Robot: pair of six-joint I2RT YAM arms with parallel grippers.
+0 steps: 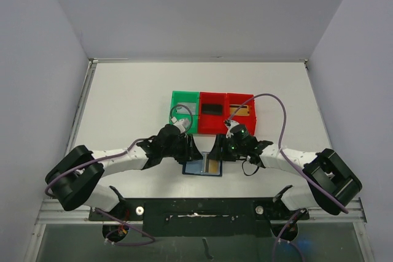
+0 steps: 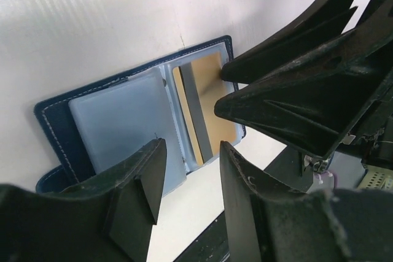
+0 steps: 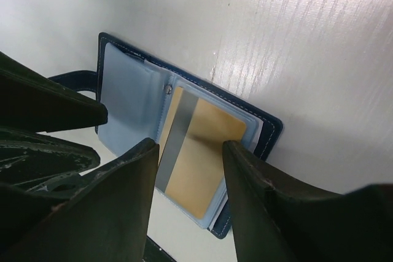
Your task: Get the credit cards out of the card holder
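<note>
The card holder [image 1: 203, 167] lies opened flat on the white counter [image 1: 129, 108], close in front of the arm bases, its navy cover down and its pale bluish clear pockets [image 2: 123, 121] facing up. Its short closure tab [image 2: 50, 181] sticks out from the left edge. In the holder's right-side pocket sits a gold-orange card [image 3: 209, 133] with a grey stripe running along its inner side, and the holder's left-side pocket shows no card face. The left hand [image 2: 191, 151] hangs low over the near edge of the holder's left half, its two fingers apart with the clear pocket and part of the gold-orange card showing between them. The right hand [image 3: 190, 145] is over the holder's right half, fingers likewise apart and straddling the gold-orange card, tips right at the card's face; whether they press on it cannot be told. Beyond the holder, on its far side, three trays stand in a row touching one another: a green tray [image 1: 177, 97] off to the far left, a red tray [image 1: 204, 128] straight beyond with a black card [image 1: 212, 109] lying in it, and a second red tray [image 1: 252, 126] to the far right holding a flat gold-toned piece [image 1: 244, 112] too small to make out.
</note>
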